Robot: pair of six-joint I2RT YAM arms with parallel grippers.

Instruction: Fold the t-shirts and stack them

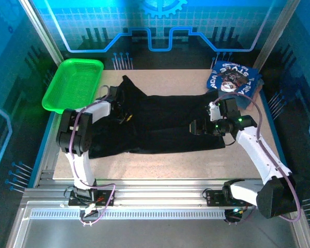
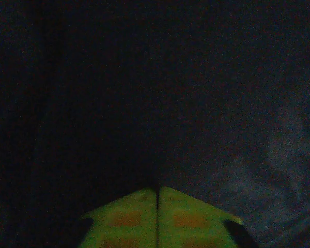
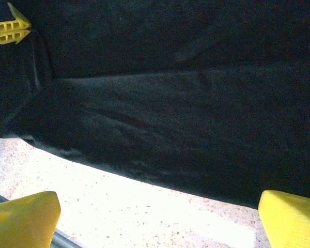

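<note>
The black t-shirt (image 1: 160, 119) lies spread across the middle of the table, partly folded, with a sleeve pointing up toward the back left. My left gripper (image 1: 125, 118) sits low on the shirt's left part; its yellow fingers (image 2: 129, 222) are shut with a hairline seam, tips against the dark cloth (image 2: 196, 103). Whether cloth is pinched between them is unclear. My right gripper (image 1: 196, 126) hovers over the shirt's right near edge, open wide, its fingers (image 3: 26, 214) spread above the hem (image 3: 160, 155) and bare table. The left gripper (image 3: 13, 28) appears far off in that view. Folded blue t-shirts (image 1: 232, 77) lie at the back right.
A green plastic basket (image 1: 72, 85) stands at the back left corner, just beyond the shirt's sleeve. Bare tabletop (image 1: 160, 165) runs along the near edge in front of the shirt. Metal frame rails border the table along its near edge.
</note>
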